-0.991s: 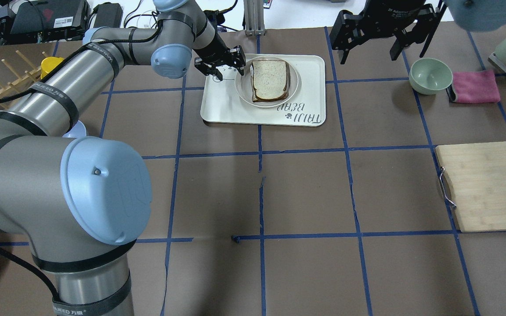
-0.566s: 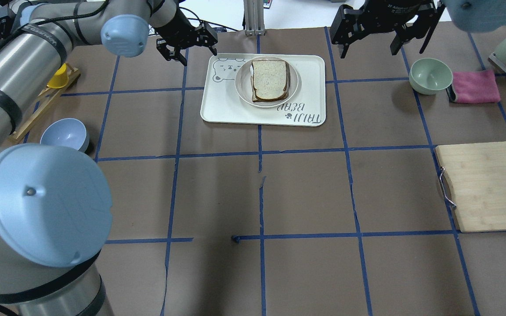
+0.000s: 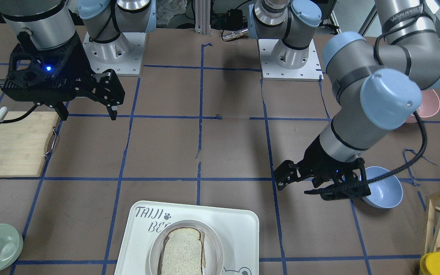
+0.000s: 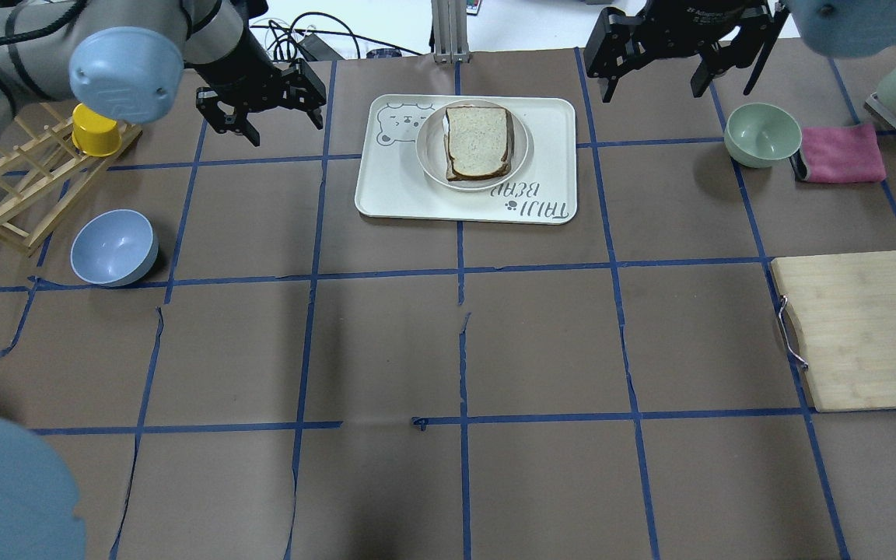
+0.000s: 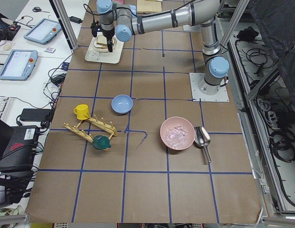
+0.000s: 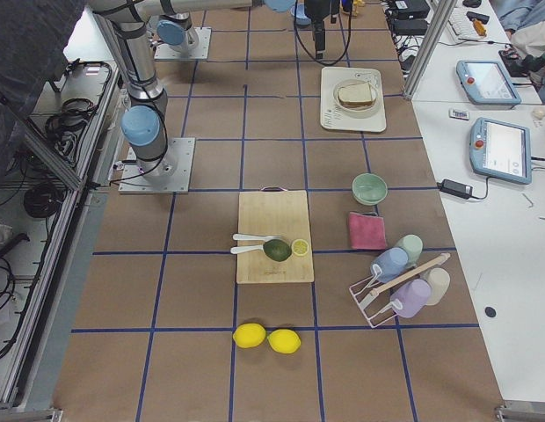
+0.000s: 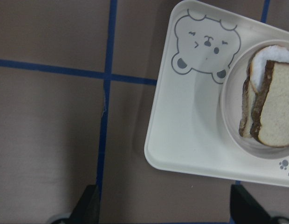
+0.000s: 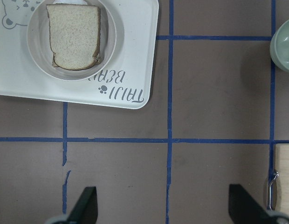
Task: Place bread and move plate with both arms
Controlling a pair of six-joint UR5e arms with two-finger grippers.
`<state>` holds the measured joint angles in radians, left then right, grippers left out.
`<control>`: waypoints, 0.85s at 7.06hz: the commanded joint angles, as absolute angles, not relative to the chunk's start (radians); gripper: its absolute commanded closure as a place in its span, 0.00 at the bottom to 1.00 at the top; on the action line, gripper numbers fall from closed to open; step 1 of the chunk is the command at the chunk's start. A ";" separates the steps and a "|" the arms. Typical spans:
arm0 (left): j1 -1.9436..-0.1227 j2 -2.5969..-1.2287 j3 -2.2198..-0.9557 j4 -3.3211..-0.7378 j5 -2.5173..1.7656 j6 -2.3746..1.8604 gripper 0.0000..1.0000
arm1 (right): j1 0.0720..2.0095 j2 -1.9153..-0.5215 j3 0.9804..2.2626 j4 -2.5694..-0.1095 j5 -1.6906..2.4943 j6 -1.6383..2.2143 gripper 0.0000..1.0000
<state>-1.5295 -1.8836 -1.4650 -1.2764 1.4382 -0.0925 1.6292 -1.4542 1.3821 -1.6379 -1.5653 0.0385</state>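
The bread (image 4: pixel 477 138) is a speckled tan slice with a dark crust. It lies on the round cream plate (image 4: pixel 426 159), with another slice's edge showing beneath it. The plate sits on the "TAIJI BEAR" tray (image 4: pixel 393 194). My left gripper (image 4: pixel 285 131) is open and empty, hovering left of the tray. My right gripper (image 4: pixel 654 92) is open and empty, right of the tray and high up. The left wrist view shows the bread (image 7: pixel 277 102), the plate (image 7: pixel 226 107) and the tray (image 7: pixel 182 130). The right wrist view shows the bread (image 8: pixel 74 35) and the plate (image 8: pixel 112 46).
A blue bowl (image 4: pixel 113 247) and a wooden rack with a yellow cup (image 4: pixel 96 128) are at the left. A green bowl (image 4: pixel 761 134) and a pink cloth (image 4: pixel 841 153) are at the right. A cutting board (image 4: pixel 852 330) with a lemon slice is at the right edge.
My left gripper has drawn back leftward from beside the plate's rim to past the tray's left edge, still open. The bread and plate have not moved. The right gripper has barely moved.
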 commanded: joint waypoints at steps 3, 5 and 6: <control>-1.489 -1.626 -1.581 -1.513 1.553 -0.083 0.00 | 1.629 -1.454 1.382 -1.637 -1.565 0.038 0.00; -1.500 -1.582 -1.586 -1.572 1.587 -0.084 0.00 | 1.629 -1.454 1.382 -1.637 -1.565 0.038 0.00; -1.500 -1.574 -1.586 -1.574 1.535 -0.083 0.00 | 1.629 -1.454 1.382 -1.632 -1.568 0.038 0.00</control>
<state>-1.4981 -1.5890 -1.5848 -1.5597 1.5762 -0.0836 1.6291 -1.4542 1.3821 -1.6353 -1.5654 0.0383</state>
